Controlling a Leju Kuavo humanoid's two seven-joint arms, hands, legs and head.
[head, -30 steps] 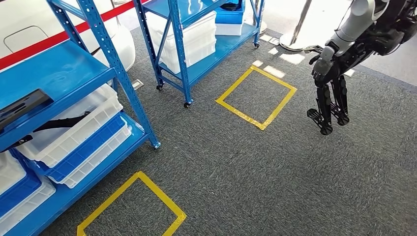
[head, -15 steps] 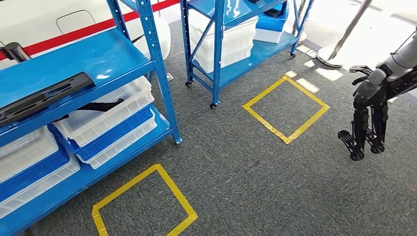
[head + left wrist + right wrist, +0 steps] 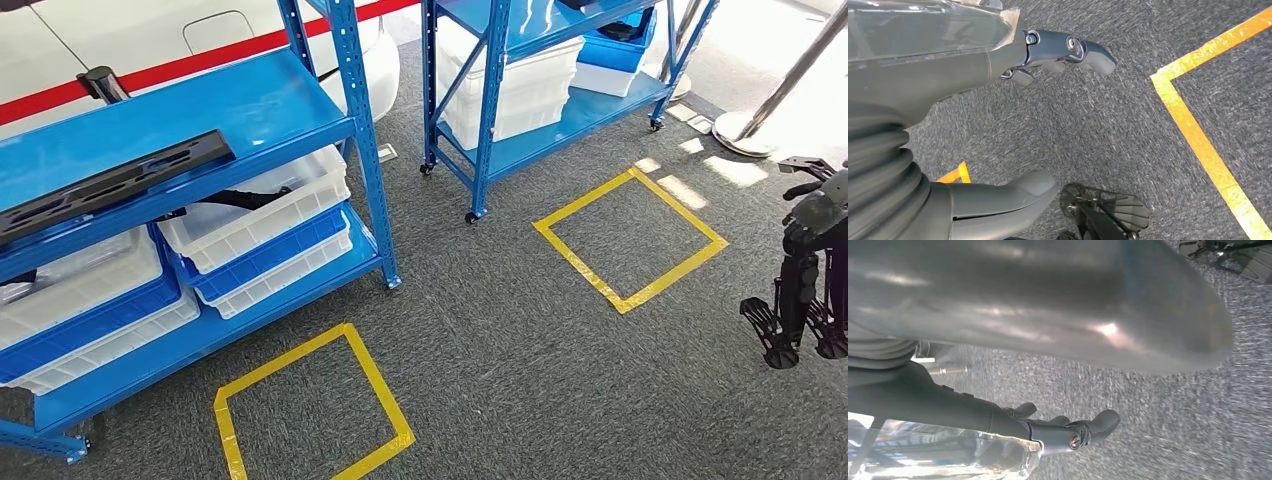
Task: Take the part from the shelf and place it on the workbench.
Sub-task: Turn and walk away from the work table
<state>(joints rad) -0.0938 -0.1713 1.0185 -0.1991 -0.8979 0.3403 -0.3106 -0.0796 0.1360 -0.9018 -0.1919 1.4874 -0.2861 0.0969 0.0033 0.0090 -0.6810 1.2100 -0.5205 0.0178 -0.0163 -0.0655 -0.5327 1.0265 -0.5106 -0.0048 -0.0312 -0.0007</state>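
1. Part (image 3: 112,186): a long, flat black piece is seen lying along the upper deck of the near blue shelf (image 3: 270,105), at about 9 o'clock in the head view. It is touched by neither hand.
2. Over the last second the whole picture has slid: the near shelf has been brought further into frame, the yellow tape square (image 3: 376,386) on the carpet now sits near 6 o'clock, and the second square (image 3: 640,298) has been carried towards 3 o'clock. This is read as the camera turning with the robot's body, not as the things being moved.
3. The left hand (image 3: 948,85) is seen hanging over the grey carpet, with thumb and fingers spread wide and nothing held.
4. The right hand (image 3: 1048,432) is likewise seen low over the carpet, fingers loosely extended and nothing held.
5. Another robot (image 3: 805,270) has been shifted to the 3 o'clock edge by the same turn.
6. The task is judged to be in its approach step: the shelf is being faced, and the part has not yet been reached. A further turn towards 9 o'clock and a raised arm are likely to be needed before any grasp.
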